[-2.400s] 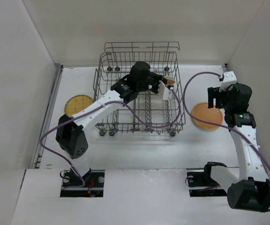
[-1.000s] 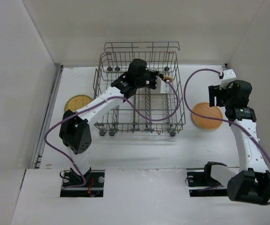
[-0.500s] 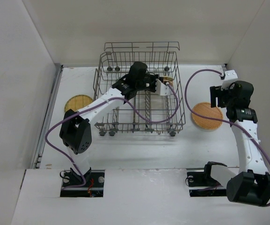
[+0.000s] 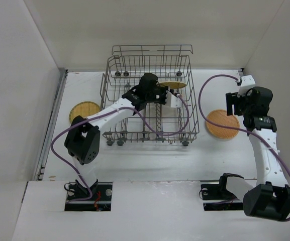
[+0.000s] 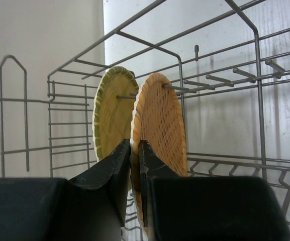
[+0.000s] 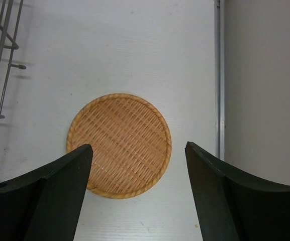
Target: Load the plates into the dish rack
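Woven orange plate (image 5: 160, 120), clamped at its rim by the closed left pincer (image 5: 134, 145), is held inside the dish rack (image 4: 134, 59), face parallel to and just beside a yellow-green plate (image 5: 112, 115); whether it stands fully upright between the tines (image 5: 220, 78) cannot be told. A second orange plate (image 6: 118, 144) is shown flat on the table (image 6: 109, 40) right of the rack, directly beneath the open, empty right pincer (image 6: 137, 147).
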You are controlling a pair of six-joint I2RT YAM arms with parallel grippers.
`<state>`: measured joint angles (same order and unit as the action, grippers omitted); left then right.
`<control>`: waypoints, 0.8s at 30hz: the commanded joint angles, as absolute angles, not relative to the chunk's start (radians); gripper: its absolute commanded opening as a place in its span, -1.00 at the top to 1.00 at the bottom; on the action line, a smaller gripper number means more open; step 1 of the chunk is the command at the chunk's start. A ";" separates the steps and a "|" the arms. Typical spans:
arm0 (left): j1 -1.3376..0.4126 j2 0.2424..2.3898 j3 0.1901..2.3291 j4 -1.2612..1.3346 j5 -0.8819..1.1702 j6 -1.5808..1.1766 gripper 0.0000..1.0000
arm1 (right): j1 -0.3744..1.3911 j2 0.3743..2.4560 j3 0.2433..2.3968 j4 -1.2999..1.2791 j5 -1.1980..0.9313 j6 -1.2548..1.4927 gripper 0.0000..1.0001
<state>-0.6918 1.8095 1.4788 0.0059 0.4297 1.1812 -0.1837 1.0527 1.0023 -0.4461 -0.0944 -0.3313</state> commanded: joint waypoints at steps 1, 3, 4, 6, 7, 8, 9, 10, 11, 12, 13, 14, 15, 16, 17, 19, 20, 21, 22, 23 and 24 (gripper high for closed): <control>-0.696 1.809 1.460 0.075 0.463 1.175 0.96 | -0.193 1.020 1.017 -0.448 -0.094 -0.347 -0.59; -0.699 1.818 1.459 0.075 0.460 1.169 0.96 | -0.194 1.017 1.014 -0.454 -0.094 -0.350 -0.56; -0.702 1.822 1.460 0.078 0.459 1.158 0.96 | -0.196 1.014 1.012 -0.456 -0.094 -0.353 -0.56; -0.703 1.827 1.463 0.084 0.459 1.144 0.97 | -0.196 1.009 1.008 -0.462 -0.094 -0.357 -0.55; -0.706 1.832 1.466 0.086 0.459 1.143 0.97 | -0.196 1.008 1.006 -0.462 -0.094 -0.359 -0.55; -0.709 1.835 1.466 0.086 0.457 1.146 0.95 | -0.196 1.006 1.005 -0.462 -0.094 -0.359 -0.56; -0.711 1.838 1.466 0.095 0.457 1.147 0.88 | -0.196 1.005 1.003 -0.463 -0.094 -0.359 -0.58; -0.712 1.841 1.466 0.109 0.457 1.143 0.81 | -0.196 1.005 1.002 -0.463 -0.094 -0.359 -0.60; -0.714 1.842 1.463 0.124 0.453 1.141 0.74 | -0.196 1.005 1.002 -0.463 -0.094 -0.359 -0.63; -0.716 1.845 1.460 0.141 0.448 1.141 0.63 | -0.197 1.005 1.002 -0.462 -0.094 -0.359 -0.66; -0.719 1.847 1.457 0.158 0.445 1.140 0.52 | -0.197 1.003 1.002 -0.459 -0.091 -0.359 -0.69; -0.720 1.848 1.457 0.169 0.445 1.140 0.46 | -0.196 1.003 1.002 -0.457 -0.089 -0.359 -0.69; -0.722 1.848 1.456 0.173 0.445 1.138 0.38 | -0.194 1.003 1.002 -0.457 -0.089 -0.359 -0.69; -0.725 1.848 1.462 0.175 0.443 1.132 0.24 | -0.193 1.002 1.000 -0.457 -0.089 -0.359 -0.69; -0.728 1.848 1.471 0.172 0.443 1.123 0.09 | -0.193 1.000 1.000 -0.456 -0.089 -0.359 -0.69; -0.732 1.844 1.494 0.164 0.442 1.092 -0.09 | -0.191 0.996 0.996 -0.456 -0.089 -0.359 -0.69; -0.735 1.839 1.505 0.161 0.437 1.075 -0.23 | -0.191 0.994 0.994 -0.454 -0.089 -0.360 -0.69; -0.737 1.833 1.519 0.155 0.433 1.063 -0.36 | -0.191 0.993 0.993 -0.454 -0.089 -0.360 -0.69; -0.740 1.826 1.532 0.147 0.427 1.051 -0.38 | -0.191 0.991 0.989 -0.451 -0.089 -0.360 -0.69; -0.743 1.816 1.549 0.135 0.419 1.042 -0.38 | -0.191 0.989 0.986 -0.448 -0.089 -0.360 -0.69; -0.745 1.806 1.566 0.121 0.414 1.029 -0.40 | -0.191 0.988 0.983 -0.443 -0.089 -0.360 -0.69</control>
<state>-0.7330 1.8633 1.4837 0.1062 0.4141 1.0885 -0.1841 1.0180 0.9943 -0.4702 -0.0940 -0.3557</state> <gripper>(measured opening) 0.693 0.843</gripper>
